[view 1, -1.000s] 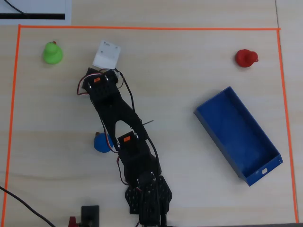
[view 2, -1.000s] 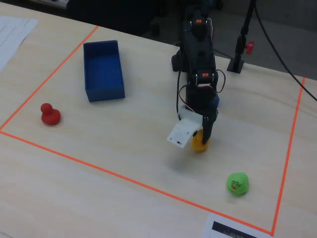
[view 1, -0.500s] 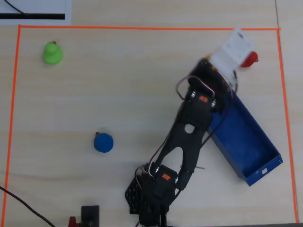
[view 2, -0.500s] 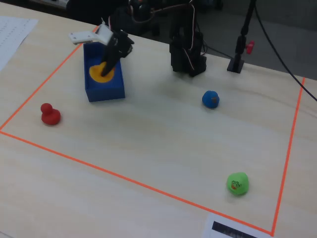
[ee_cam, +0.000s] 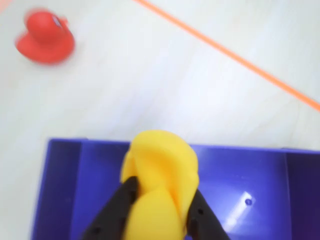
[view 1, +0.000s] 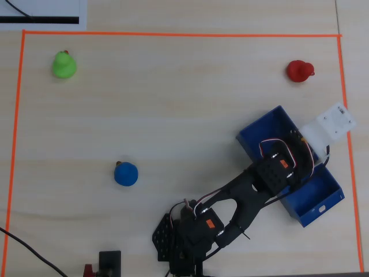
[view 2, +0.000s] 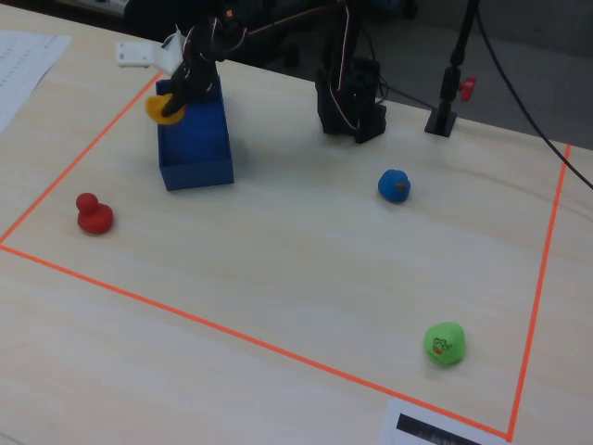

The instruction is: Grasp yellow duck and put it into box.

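Two fingers of hand (ee_cam: 160, 220) clamp yellow duck (ee_cam: 160, 175) above box (ee_cam: 65, 190).

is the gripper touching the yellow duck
Touching. The wrist view shows the gripper with its two black fingers pressed against both sides of the yellow duck, above the blue box.

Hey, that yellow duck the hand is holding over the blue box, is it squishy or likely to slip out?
The yellow duck looks soft: it bulges around the hand. Rounded and smooth, it may slip. Dropped into the box, it would probably bounce or roll slightly.
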Robot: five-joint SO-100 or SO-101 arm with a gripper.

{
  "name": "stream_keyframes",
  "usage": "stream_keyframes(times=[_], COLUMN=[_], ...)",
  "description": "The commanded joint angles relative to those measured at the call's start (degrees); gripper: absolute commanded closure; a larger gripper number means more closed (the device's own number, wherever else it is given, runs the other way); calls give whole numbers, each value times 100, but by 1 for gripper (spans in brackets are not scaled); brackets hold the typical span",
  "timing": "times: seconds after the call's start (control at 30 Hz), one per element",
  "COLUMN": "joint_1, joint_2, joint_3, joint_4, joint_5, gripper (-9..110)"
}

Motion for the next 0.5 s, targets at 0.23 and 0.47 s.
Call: stream_keyframes(times=[0.23, 0.47], joint_1=[255, 290], joint_2=[703, 896], joint_3=[158, 492], joint_4=[167, -70], joint_5=[-44, -114], gripper=[85, 78])
